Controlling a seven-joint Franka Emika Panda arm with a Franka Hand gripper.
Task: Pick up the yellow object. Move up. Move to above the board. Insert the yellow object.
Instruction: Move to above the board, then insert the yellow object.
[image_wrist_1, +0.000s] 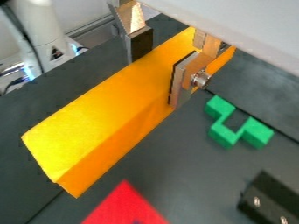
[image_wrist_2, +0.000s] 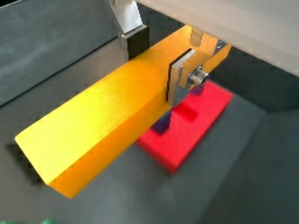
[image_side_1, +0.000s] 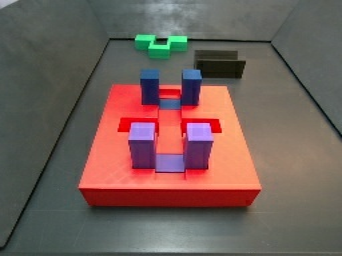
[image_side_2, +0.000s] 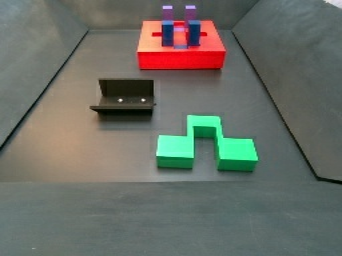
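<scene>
Yellow object (image_wrist_1: 111, 118) is pinched between the gripper's (image_wrist_1: 158, 57) two silver plates, held so that its long axis runs straight out from the jaws toward the camera and ends in a bare square face. Both wrist views show the same grip: the fingers (image_wrist_2: 184, 74) press flat on the bar's two long side faces, and the gripper (image_wrist_2: 158, 51) hangs in the air well above the floor. The bar's far end, behind the fingers, is cut off by the arm's pale housing.

In a wrist view a corner of the board (image_wrist_1: 126, 206) shows under the bar's free end, with the green notched block (image_wrist_1: 237, 124) on the dark floor beside it and the fixture (image_wrist_1: 271, 201) only partly in frame. In a wrist view the board (image_wrist_2: 193, 127) lies directly below the bar, mostly hidden by it, with one purple post (image_wrist_2: 163, 120) peeking out.

Neither side view shows the gripper or the bar. In both side views the board (image_side_1: 167, 150) rests on the floor with blue posts (image_side_1: 151, 85) and purple posts (image_side_1: 142, 142) upright around its recesses; the green block (image_side_2: 203, 146) and fixture (image_side_2: 124, 99) lie well apart from the board (image_side_2: 181, 55).
</scene>
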